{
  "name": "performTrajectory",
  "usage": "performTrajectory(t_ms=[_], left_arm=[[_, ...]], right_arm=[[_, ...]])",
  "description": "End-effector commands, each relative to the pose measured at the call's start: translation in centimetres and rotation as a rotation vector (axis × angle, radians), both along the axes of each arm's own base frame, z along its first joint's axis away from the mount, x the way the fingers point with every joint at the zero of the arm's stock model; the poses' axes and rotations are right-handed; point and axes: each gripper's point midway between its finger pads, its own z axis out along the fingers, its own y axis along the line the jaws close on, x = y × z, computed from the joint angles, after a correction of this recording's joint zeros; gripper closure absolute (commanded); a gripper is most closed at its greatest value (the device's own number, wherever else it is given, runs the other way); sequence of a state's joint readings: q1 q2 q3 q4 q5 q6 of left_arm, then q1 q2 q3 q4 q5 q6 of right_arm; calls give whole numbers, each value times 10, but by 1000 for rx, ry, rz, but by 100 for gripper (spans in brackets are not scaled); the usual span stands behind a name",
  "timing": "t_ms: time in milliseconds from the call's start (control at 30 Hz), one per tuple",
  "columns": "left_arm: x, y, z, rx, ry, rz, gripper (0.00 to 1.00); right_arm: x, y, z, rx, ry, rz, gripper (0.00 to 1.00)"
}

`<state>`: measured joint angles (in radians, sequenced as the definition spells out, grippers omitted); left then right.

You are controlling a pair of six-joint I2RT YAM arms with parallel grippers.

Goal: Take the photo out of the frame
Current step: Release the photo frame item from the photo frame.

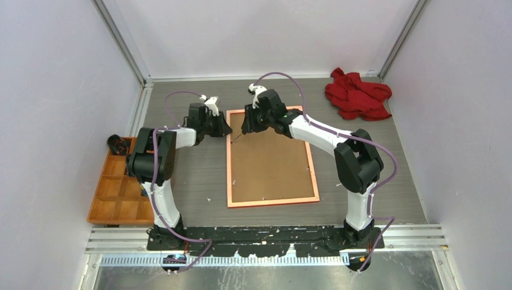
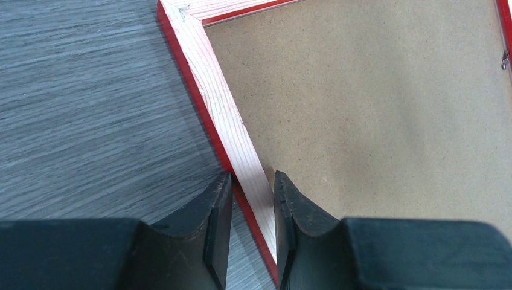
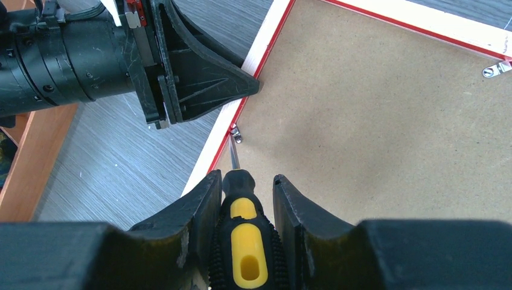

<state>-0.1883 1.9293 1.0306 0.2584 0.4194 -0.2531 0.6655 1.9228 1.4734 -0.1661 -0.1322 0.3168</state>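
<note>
Early stage: frame (image 1: 273, 202) face-down on worktop (image 1: 199, 175), backing board (image 1: 268, 166) still in, photo not visible. L tool (image 2: 252, 181) clamps frame's rail; R tool (image 3: 247, 187) grasps screwdriver (image 3: 244, 241), tip at clip (image 3: 235, 132). Clips, board, photo to go.

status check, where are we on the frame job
Left gripper clamped on the frame rail. Right gripper holds screwdriver, tip at a metal tab. Backing board in place, photo not in view.

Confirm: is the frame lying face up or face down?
Face down: the frame shows its pale back rim, brown backing board and metal tabs.
</note>
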Motion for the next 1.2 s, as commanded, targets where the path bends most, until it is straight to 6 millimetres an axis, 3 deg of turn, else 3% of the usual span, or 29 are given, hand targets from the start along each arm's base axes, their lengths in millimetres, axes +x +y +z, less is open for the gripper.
performTrajectory(t_ms=[0, 467, 1167], left_arm=[[-12, -7, 5, 7, -16, -65, 80], [-12, -8, 5, 6, -18, -67, 80], [-12, -8, 5, 6, -19, -67, 80]], right_arm=[[12, -2, 21, 23, -49, -58, 99], [20, -12, 15, 30, 15, -184, 99], [15, -6, 10, 41, 51, -148, 99]])
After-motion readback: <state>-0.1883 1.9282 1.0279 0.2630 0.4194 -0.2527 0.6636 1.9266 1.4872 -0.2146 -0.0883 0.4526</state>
